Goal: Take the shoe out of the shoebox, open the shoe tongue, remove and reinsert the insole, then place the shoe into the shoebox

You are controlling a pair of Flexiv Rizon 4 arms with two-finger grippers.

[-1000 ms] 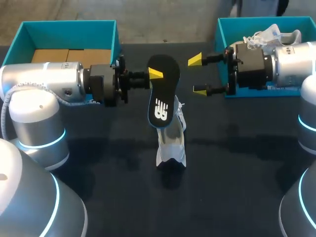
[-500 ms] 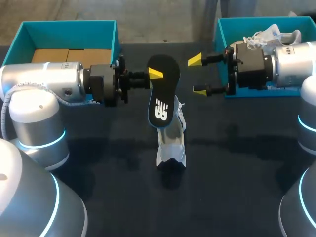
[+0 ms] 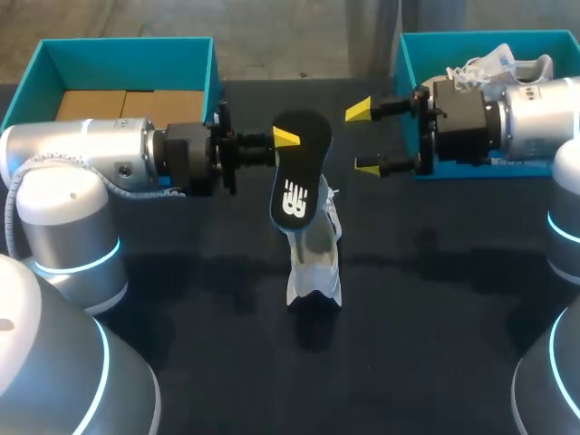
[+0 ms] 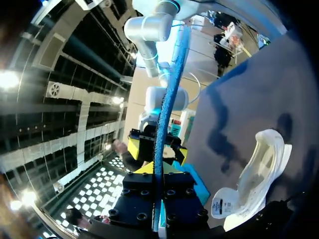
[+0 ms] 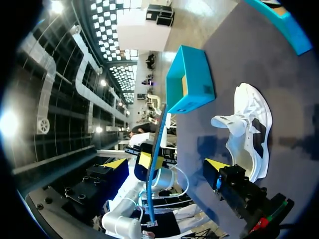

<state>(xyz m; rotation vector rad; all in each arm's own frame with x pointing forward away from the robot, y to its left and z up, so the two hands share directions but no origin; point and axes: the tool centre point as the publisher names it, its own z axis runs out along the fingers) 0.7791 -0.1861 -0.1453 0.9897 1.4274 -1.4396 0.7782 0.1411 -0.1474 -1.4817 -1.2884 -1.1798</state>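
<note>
A black insole [image 3: 297, 172] with a white logo hangs above the table's middle, my left gripper [image 3: 285, 137] shut on its upper edge. In the left wrist view the insole [image 4: 168, 99] shows edge-on between the fingers. Below it the white shoe [image 3: 315, 258] rests on the dark table; it also shows in the wrist views [image 4: 255, 179] [image 5: 249, 130]. My right gripper [image 3: 364, 138] stands open just right of the insole, holding nothing. From the right wrist the insole [image 5: 157, 149] stands edge-on ahead, between the spread yellow tips of my right gripper [image 5: 165, 164].
A teal shoebox [image 3: 210, 56] with cardboard inside stands at the back left, behind my left arm. A second teal box [image 3: 406, 54] at the back right holds another white shoe [image 3: 503, 62], partly hidden by my right arm.
The insole has dipped slightly and tilted a little with my left gripper. The right arm and the shoe have stayed put.
</note>
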